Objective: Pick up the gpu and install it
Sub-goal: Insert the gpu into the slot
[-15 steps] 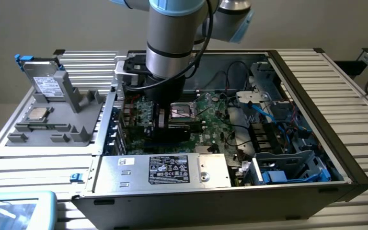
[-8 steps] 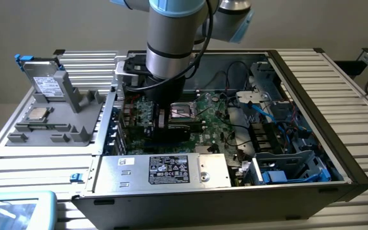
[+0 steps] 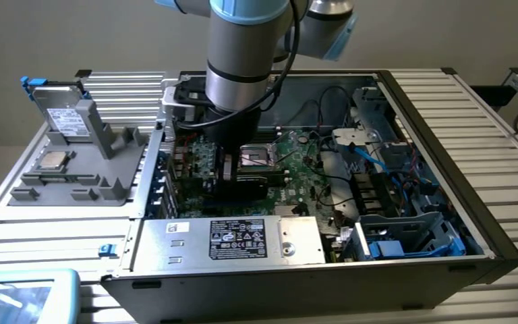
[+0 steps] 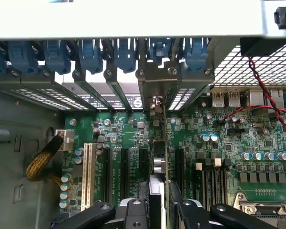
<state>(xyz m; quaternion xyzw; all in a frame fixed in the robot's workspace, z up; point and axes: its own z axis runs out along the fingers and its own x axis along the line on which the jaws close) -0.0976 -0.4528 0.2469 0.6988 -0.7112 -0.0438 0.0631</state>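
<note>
Clamping gpu (image 4: 157, 168) between fingers (image 4: 134, 214)

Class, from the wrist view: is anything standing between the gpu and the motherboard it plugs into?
Nothing visible does. The hand holds the gpu edge-on among the motherboard slots, its bracket by the rear openings; no cable crosses there.

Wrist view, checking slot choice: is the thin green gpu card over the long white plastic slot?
No, the gpu card stands edge-on among the black slots, apart from the white slot.
</note>
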